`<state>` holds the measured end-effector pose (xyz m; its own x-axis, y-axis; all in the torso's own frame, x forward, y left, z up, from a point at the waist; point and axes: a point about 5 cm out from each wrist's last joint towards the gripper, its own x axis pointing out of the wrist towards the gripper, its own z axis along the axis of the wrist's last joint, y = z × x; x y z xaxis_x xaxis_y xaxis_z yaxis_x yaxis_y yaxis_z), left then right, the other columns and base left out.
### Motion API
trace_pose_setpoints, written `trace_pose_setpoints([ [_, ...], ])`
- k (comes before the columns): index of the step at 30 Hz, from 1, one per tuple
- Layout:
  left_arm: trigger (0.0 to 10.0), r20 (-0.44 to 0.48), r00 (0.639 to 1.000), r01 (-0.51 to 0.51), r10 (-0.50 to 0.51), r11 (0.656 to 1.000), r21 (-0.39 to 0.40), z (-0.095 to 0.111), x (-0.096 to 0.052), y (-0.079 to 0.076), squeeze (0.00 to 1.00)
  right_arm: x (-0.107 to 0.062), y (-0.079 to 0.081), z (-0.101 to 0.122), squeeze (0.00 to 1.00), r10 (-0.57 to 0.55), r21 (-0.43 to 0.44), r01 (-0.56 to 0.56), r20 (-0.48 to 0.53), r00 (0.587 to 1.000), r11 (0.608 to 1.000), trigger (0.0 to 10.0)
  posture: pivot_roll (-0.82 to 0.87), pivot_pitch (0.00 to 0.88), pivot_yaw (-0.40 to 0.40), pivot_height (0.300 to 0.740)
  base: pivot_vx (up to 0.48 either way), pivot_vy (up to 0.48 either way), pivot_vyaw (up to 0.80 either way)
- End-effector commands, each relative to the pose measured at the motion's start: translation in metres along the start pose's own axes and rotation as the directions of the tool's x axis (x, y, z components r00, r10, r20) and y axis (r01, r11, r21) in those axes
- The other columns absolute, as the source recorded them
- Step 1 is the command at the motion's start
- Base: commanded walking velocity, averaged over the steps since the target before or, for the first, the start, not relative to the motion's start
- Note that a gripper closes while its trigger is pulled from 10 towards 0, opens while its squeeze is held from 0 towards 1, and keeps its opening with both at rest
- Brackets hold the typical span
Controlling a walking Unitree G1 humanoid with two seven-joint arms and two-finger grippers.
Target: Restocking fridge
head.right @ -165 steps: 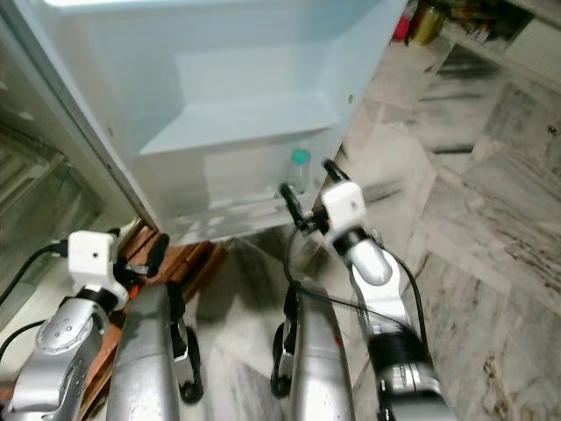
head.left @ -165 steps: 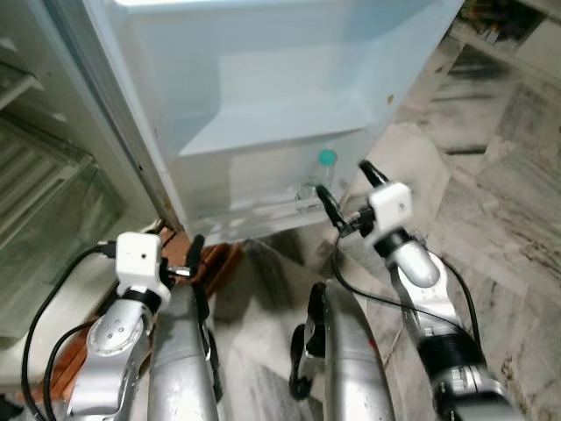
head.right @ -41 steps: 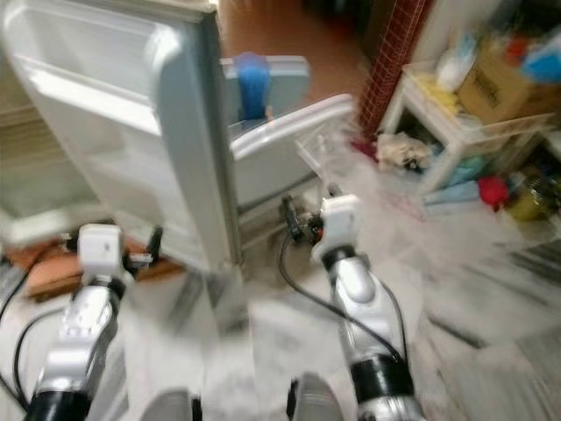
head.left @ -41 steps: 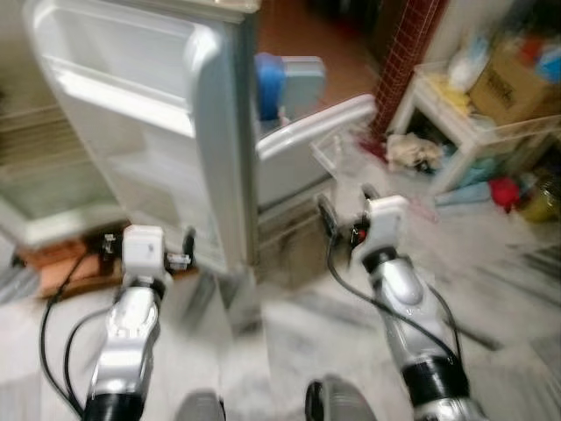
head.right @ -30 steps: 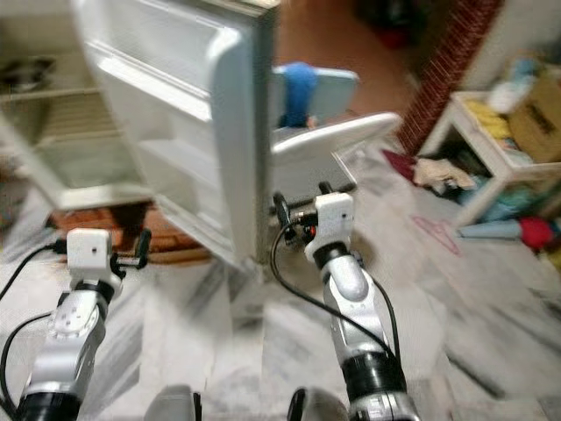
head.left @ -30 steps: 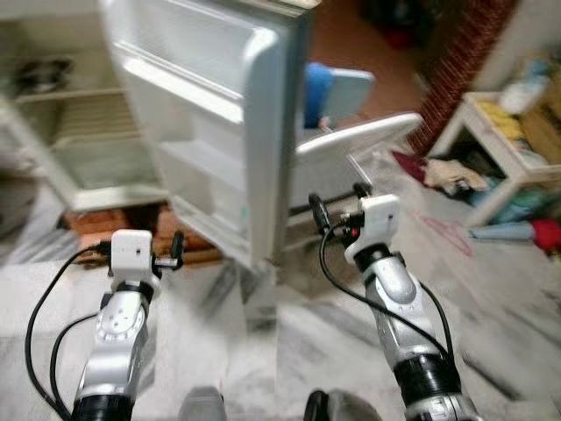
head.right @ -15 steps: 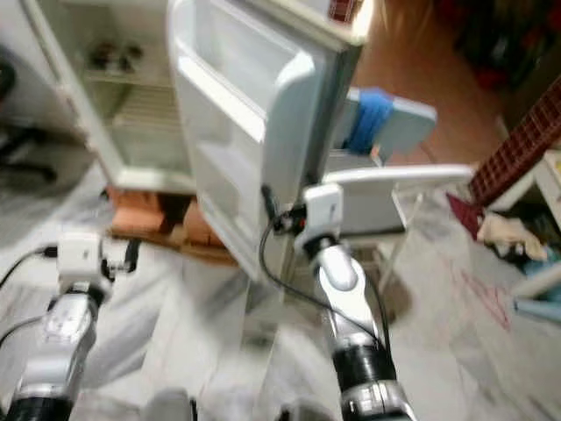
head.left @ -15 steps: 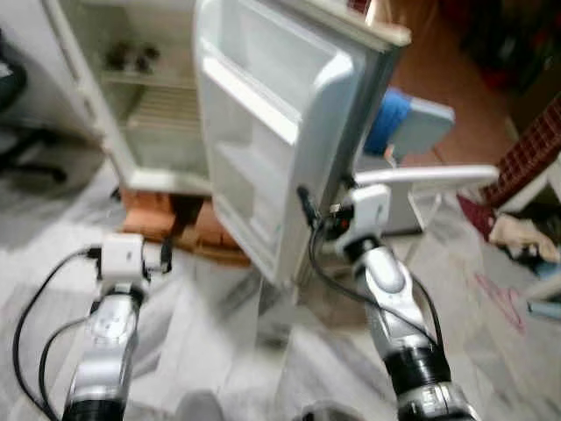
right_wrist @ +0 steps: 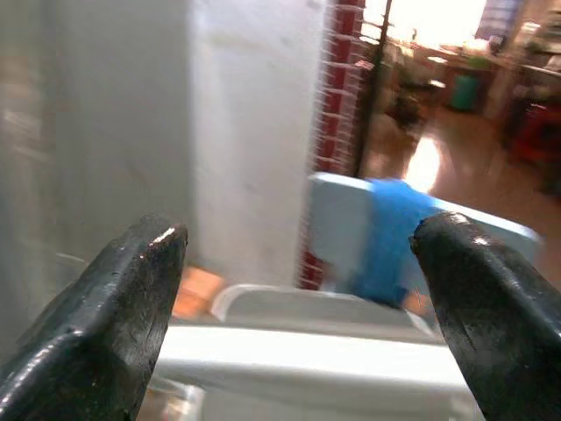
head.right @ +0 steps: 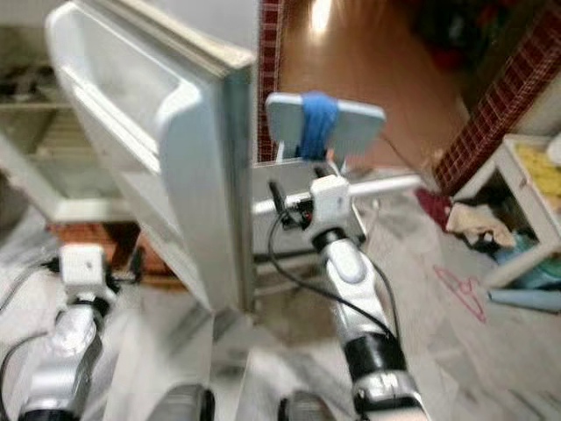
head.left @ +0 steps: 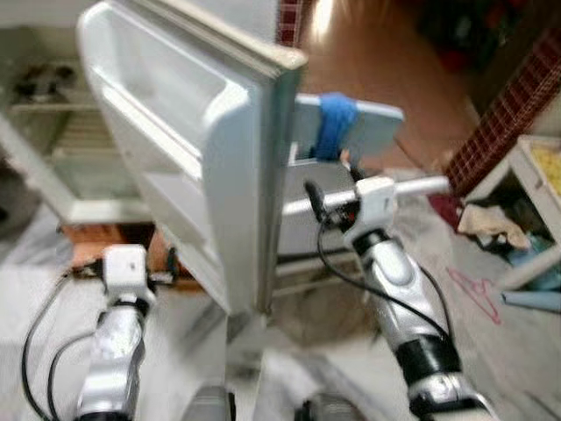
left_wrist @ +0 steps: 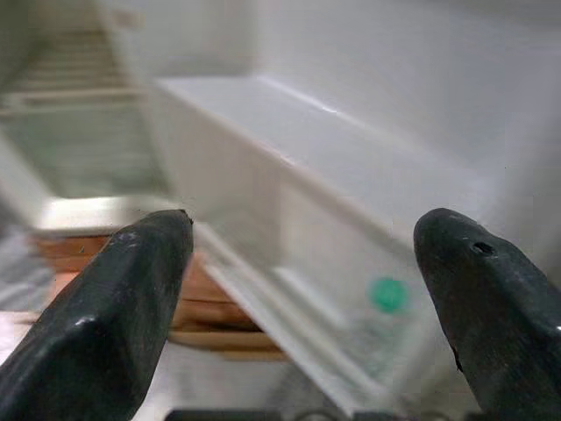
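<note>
Marble floor [head.left: 517, 368] sliding by since I've backed off from the fridge door [head.left: 237, 167], both hands spread and empty, left hand [left_wrist: 289, 289], right hand [right_wrist: 298, 289], so probably going to push the door shut.

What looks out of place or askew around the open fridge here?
The white fridge door stands wide open, with both tools empty. A pink clothes hanger lies on the marble floor, and crumpled cloth sits beside the white shelf unit.

A lived-in home, open fridge [head.left: 219, 158] standing on a marble floor [head.left: 508, 351], white shelf unit [head.left: 535, 219] holding clutter, brick pillar [head.left: 500, 114], likely a kitchen corner, frames blurring
</note>
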<state>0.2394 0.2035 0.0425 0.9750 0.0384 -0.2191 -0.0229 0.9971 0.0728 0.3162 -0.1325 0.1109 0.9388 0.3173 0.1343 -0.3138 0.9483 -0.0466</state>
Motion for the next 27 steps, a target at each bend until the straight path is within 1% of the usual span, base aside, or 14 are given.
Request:
trace_pose_setpoints([
  [1,10.0,-0.034,0.999,-0.016,0.016,1.0,0.005,-0.007,-0.008,0.011,0.0,0.009,0.006,0.007,0.0,0.035,0.006,-0.035,0.032,0.999,0.999,10.0,0.12,0.083,-0.069,0.74,0.0,0.0,0.0],
  [5,10.0,-0.055,0.998,-0.009,0.009,1.0,0.004,-0.012,-0.019,0.012,0.0,0.019,0.004,0.013,0.0,0.106,0.02,-0.107,0.037,0.994,0.994,10.0,0.14,0.084,-0.074,0.74,0.0,0.0,0.0],
  [7,10.0,-0.069,0.996,-0.047,0.048,0.999,0.012,-0.018,-0.03,0.018,0.0,0.027,0.005,0.02,0.0,0.175,0.029,-0.176,0.047,0.983,0.984,10.0,0.15,0.086,-0.075,0.74,0.0,0.0,0.0],
  [10,10.0,-0.073,0.995,-0.07,0.072,0.997,0.02,-0.021,-0.037,0.022,0.0,0.034,0.007,0.025,0.0,0.198,0.053,-0.201,0.056,0.979,0.978,10.0,0.15,0.088,-0.076,0.74,0.0,0.0,0.0],
  [15,10.0,-0.086,0.991,-0.096,0.098,0.995,0.03,-0.026,-0.047,0.023,0.0,0.053,0.02,0.034,0.0,0.229,0.079,-0.233,0.059,0.972,0.969,10.0,0.18,0.09,-0.083,0.74,0.0,0.0,0.0],
  [17,10.0,-0.086,0.991,-0.095,0.098,0.995,0.031,-0.026,-0.047,0.023,0.0,0.067,0.038,0.045,0.0,0.257,0.123,-0.268,0.094,0.962,0.956,10.0,0.19,0.088,-0.086,0.74,0.0,0.0,0.0],
  [18,10.0,-0.086,0.991,-0.095,0.098,0.995,0.031,-0.026,-0.047,0.023,0.0,0.067,0.038,0.045,0.0,0.257,0.123,-0.268,0.094,0.962,0.956,10.0,0.19,0.088,-0.086,0.74,0.0,0.0,0.0],
  [19,10.0,-0.081,0.992,-0.096,0.099,0.995,0.034,-0.024,-0.046,0.022,0.0,0.069,0.056,0.052,0.0,0.357,0.174,-0.376,0.129,0.925,0.91,10.0,0.2,0.087,-0.09,0.74,0.0,0.0,0.0],
  [21,10.0,-0.075,0.992,-0.098,0.1,0.995,0.035,-0.022,-0.045,0.022,0.0,0.066,0.072,0.057,0.0,0.471,0.221,-0.499,0.17,0.866,0.838,10.0,0.2,0.087,-0.092,0.74,0.0,0.0,0.0],
  [23,10.0,-0.073,0.992,-0.1,0.102,0.994,0.036,-0.021,-0.046,0.024,0.0,0.049,0.09,0.065,0.0,0.626,0.306,-0.672,0.245,0.74,0.674,10.0,0.2,0.089,-0.092,0.74,0.0,0.0,0.0],
  [24,10.0,-0.073,0.992,-0.1,0.102,0.994,0.036,-0.021,-0.046,0.024,0.0,0.049,0.09,0.065,0.0,0.626,0.306,-0.672,0.245,0.74,0.674,10.0,0.2,0.089,-0.092,0.74,0.0,0.0,0.0],
  [25,10.0,-0.075,0.992,-0.1,0.103,0.994,0.036,-0.021,-0.046,0.024,0.0,0.034,0.098,0.071,0.0,0.706,0.325,-0.761,0.293,0.645,0.561,10.0,0.2,0.091,-0.091,0.74,0.0,0.0,0.0],
  [26,10.0,-0.078,0.992,-0.099,0.102,0.994,0.036,-0.022,-0.047,0.024,0.0,0.024,0.101,0.075,0.0,0.744,0.343,-0.805,0.322,0.585,0.485,10.0,0.19,0.093,-0.089,0.74,0.0,0.0,0.0],
  [27,10.0,-0.079,0.992,-0.098,0.101,0.995,0.037,-0.022,-0.047,0.024,0.0,0.016,0.104,0.077,0.0,0.768,0.355,-0.831,0.342,0.542,0.429,10.0,0.19,0.093,-0.089,0.74,0.0,0.0,0.0],
])
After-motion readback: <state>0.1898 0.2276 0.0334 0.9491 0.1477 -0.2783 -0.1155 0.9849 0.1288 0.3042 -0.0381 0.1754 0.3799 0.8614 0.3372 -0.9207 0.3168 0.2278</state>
